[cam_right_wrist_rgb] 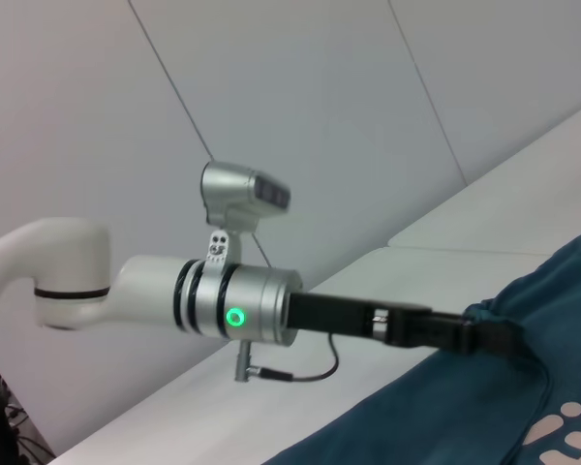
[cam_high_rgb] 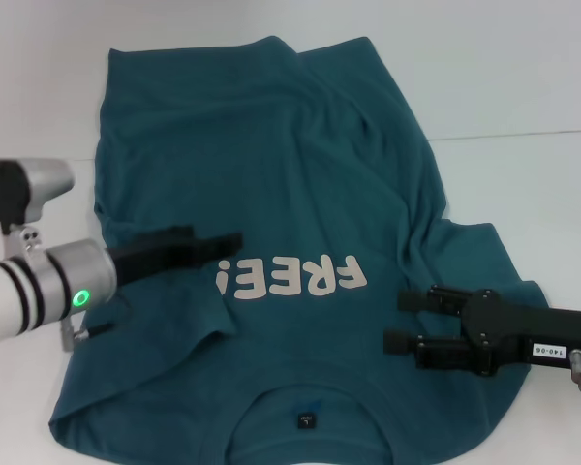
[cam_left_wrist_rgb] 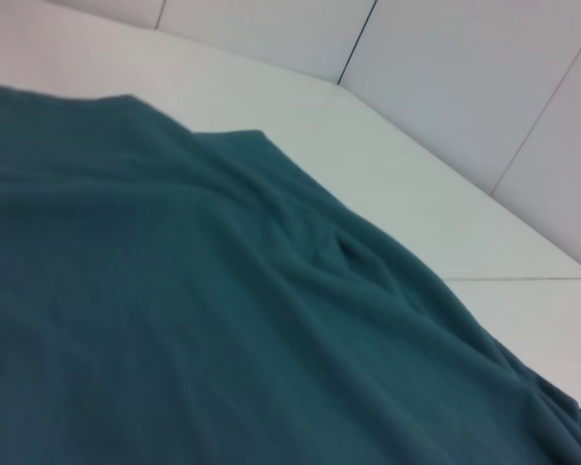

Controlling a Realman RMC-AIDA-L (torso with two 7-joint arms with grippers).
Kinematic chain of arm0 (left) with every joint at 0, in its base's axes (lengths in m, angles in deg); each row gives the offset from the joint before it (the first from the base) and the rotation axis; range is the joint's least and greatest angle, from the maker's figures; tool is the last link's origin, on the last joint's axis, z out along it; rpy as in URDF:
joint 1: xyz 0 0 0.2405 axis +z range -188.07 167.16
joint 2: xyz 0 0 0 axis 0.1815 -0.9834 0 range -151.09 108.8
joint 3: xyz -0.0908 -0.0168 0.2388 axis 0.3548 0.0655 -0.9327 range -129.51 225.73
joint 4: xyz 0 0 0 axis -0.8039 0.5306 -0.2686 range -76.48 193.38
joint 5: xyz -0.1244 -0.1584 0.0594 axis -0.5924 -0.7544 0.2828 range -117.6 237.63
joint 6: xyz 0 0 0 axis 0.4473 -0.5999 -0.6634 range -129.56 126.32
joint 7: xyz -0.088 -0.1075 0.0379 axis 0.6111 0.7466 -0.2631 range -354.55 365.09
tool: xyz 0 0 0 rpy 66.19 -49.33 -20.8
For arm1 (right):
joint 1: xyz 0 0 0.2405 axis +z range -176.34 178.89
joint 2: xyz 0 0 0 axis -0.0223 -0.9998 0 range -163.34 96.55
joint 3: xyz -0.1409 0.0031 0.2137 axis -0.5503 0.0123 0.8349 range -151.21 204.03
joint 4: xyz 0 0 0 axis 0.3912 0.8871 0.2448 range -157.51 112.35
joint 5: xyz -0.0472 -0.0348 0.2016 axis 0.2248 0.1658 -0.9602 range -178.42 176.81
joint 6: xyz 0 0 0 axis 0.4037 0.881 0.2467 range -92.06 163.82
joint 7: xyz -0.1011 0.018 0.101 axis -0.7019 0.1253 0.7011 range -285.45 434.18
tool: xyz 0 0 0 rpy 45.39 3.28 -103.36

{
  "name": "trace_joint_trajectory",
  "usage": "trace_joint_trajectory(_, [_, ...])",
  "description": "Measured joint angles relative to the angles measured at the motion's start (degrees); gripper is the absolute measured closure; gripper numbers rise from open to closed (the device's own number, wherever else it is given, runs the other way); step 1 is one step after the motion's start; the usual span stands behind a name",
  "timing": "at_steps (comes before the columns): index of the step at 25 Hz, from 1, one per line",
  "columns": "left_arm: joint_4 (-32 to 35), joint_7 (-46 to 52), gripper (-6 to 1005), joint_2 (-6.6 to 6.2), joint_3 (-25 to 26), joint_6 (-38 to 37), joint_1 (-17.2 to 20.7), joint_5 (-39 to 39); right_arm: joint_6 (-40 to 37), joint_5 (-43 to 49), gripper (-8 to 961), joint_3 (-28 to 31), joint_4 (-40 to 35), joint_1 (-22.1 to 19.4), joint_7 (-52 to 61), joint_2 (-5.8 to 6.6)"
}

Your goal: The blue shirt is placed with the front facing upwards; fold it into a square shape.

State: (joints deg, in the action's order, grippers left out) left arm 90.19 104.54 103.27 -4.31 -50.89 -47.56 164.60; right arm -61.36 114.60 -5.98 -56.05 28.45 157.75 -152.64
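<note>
Shirt point(cam_high_rgb: 290, 194) lies front up on the white bench point(cam_high_rgb: 523, 87), collar nearest me, hem at the far side, "FREE!" lettering point(cam_high_rgb: 292, 278) across the middle. The cloth is not flat: ridges run down its right half and a fold sits by the left sleeve.

My left end effector point(cam_high_rgb: 234, 242) reaches in from the left sleeve side, its tip at the exclamation mark; the right wrist view shows cloth gathered at that tip point(cam_right_wrist_rgb: 499, 334), but I judge it open and not gripping the shirt, though the fingers themselves are hard to read. My right end effector point(cam_high_rgb: 399, 320) hovers high over the right side below the lettering, two fingers spread apart, holding nothing.

To fold well, I should get both grips matched at shoulder level, lift evenly, and draw the wrinkles out before laying the edge over.
</note>
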Motion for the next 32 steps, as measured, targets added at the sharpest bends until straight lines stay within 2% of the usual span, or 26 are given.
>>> trace_joint_trajectory(3, [-0.7, -0.9, 79, 0.04, -0.1, 0.4, -1.5, -0.6, 0.0, 0.0, 68, -0.1, 0.1, -0.2, -0.1, -0.01])
trace_joint_trajectory(7, [-0.4, -1.3, 80, 0.00, 0.1, -2.4, -0.9, -3.0, 0.0, 0.0, 68, 0.0, 0.1, -0.4, -0.7, -0.01])
trace_joint_trajectory(11, [2.1, -2.7, 80, -0.19, 1.6, -10.5, 2.7, -5.4, 0.4, 0.0, 68, 0.1, 0.2, -0.4, -0.9, -0.06])
trace_joint_trajectory(12, [2.1, -2.7, 80, -0.19, 1.6, -10.5, 2.7, -5.4, 0.5, 0.0, 68, 0.1, 0.2, -0.3, -0.9, -0.08])
trace_joint_trajectory(13, [4.2, -3.4, 80, -0.23, 2.4, -15.4, 5.5, -5.8, 0.6, 0.0, 68, 0.1, 0.2, -0.3, -0.9, -0.08])
trace_joint_trajectory(14, [4.7, -3.6, 80, -0.27, 2.6, -16.7, 6.2, -5.7, 0.7, 0.0, 68, 0.1, 0.2, -0.3, -0.9, -0.07])
trace_joint_trajectory(19, [9.3, -5.0, 80, -0.48, 3.9, -27.6, 11.0, -2.4, 1.0, 0.0, 69, 0.8, -0.2, -1.3, -0.6, 0.75])
trace_joint_trajectory(23, [11.8, -5.6, 79, -0.49, 6.6, -35.1, 12.9, 1.6, 1.1, 0.0, 69, 2.6, -0.6, -2.5, 0.6, 2.59])
trace_joint_trajectory(26, [12.1, -6.1, 79, -0.48, 8.2, -38.4, 13.1, 3.3, 1.7, 0.2, 69, 4.0, -0.7, -2.9, 4.0, 4.82])
trace_joint_trajectory(29, [12.1, -6.4, 79, -0.49, 8.6, -39.9, 13.3, 3.7, 5.4, 0.7, 69, 4.1, -1.3, -2.9, 10.2, 7.07])
trace_joint_trajectory(32, [12.1, -6.8, 80, -0.49, 8.6, -39.9, 13.4, 3.7, 10.7, 2.3, 69, 3.8, -3.9, -2.8, 17.6, 7.73])
